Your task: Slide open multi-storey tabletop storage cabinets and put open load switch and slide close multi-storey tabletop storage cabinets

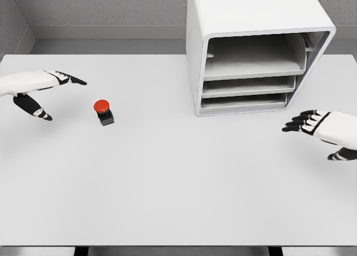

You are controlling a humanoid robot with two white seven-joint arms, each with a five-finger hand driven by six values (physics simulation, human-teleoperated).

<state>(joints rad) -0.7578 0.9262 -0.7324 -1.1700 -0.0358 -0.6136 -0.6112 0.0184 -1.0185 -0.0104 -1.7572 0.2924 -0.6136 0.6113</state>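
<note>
Head view: switch (pixel 104 112) sits on table (pixel 178 183), just right of left hand (pixel 34 88), well apart from cabinet (pixel 254 49). Both hands empty, fingers spread; right hand (pixel 323 130) near cabinet's lower trays. Switch looks small, light, rigid: pinch the dark base, not the red cap.

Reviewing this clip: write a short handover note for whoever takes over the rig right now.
Left hand: open, holding nothing, left of the switch.
Right hand: open, holding nothing, right of the cabinet's front.
Load switch: red-capped, upright on the table, untouched.
Cabinet: three-tier, at the table's back right, trays pushed in.
Done: nothing visible.
Left: slide a tray out, put the switch in, slide it shut.
</note>
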